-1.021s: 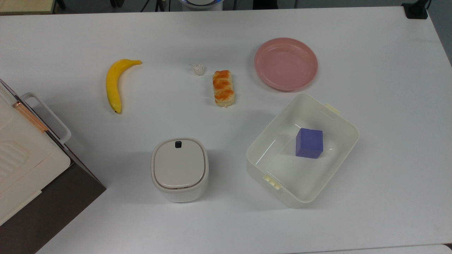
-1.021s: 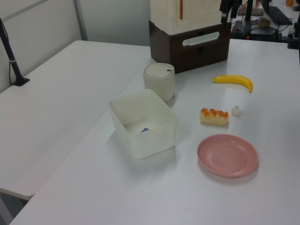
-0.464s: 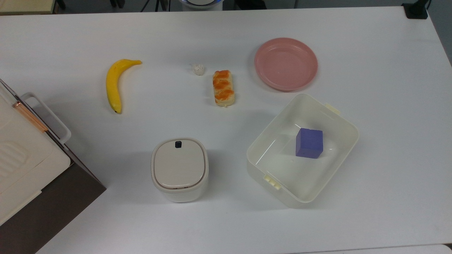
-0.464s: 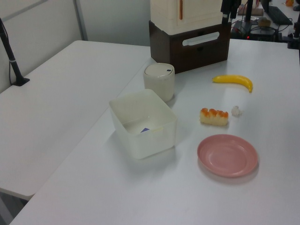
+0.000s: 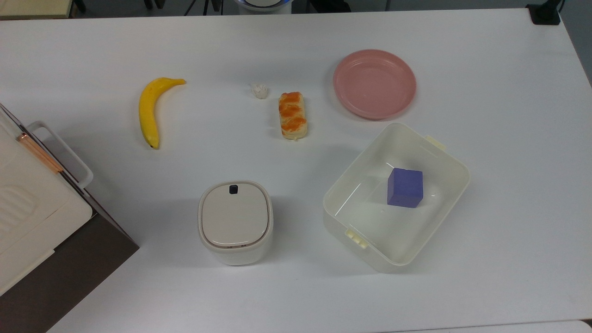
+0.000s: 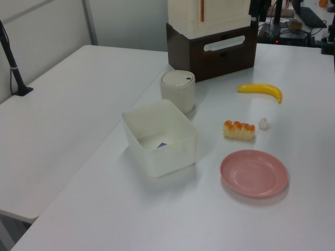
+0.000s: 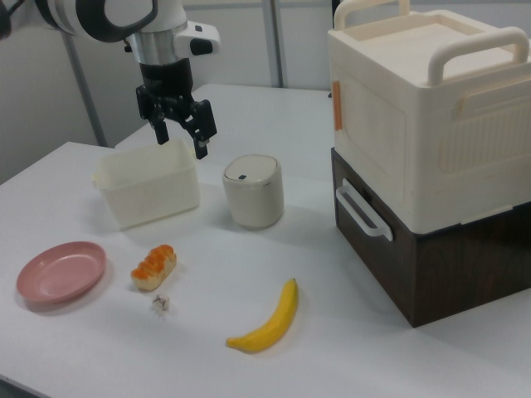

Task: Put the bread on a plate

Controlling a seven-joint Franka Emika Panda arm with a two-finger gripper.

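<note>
Nothing has moved on the bench [image 5: 485,83]: the bread [image 5: 292,115] lies mid-frame, apart from the plate [image 5: 374,83] at upper right. The hand [image 7: 179,130], jaws apart, hangs high, so grasping hasn't begun.

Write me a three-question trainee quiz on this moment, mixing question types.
1. True or false: the bread already lies on the pink plate.
2. What sits inside the cream tub? A) banana B) purple cube C) nothing
3. In the right view, is the claw open or shut, and is it holding anything?

Key:
1. False; it lies on the table, apart from the plate.
2. B, the purple cube.
3. Open, holding nothing, raised above the table.
</note>
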